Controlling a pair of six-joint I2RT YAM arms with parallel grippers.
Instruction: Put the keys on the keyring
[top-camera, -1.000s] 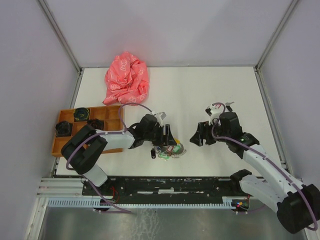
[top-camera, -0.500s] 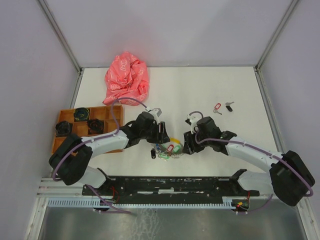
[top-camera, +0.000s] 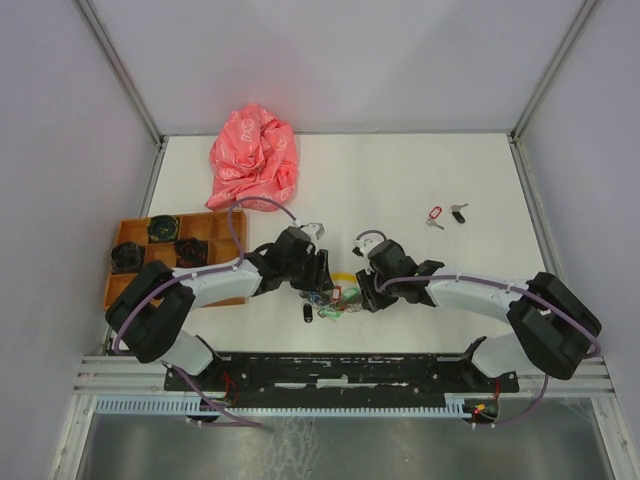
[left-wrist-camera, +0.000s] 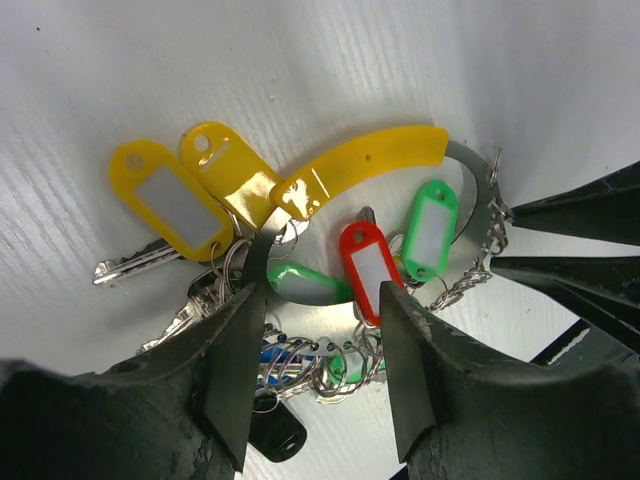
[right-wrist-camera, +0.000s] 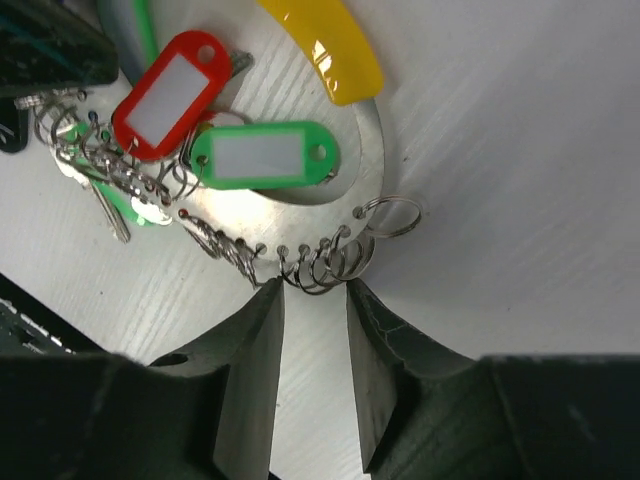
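Keys (top-camera: 435, 214) on table (top-camera: 380, 170), outside orange tray (top-camera: 225, 228)

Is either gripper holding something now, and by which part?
Nothing is held: left gripper and right gripper stand open over the keyring.

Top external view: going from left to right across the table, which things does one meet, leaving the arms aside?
orange tray → pink cloth → keyring with coloured tags → red-headed key → black-headed key
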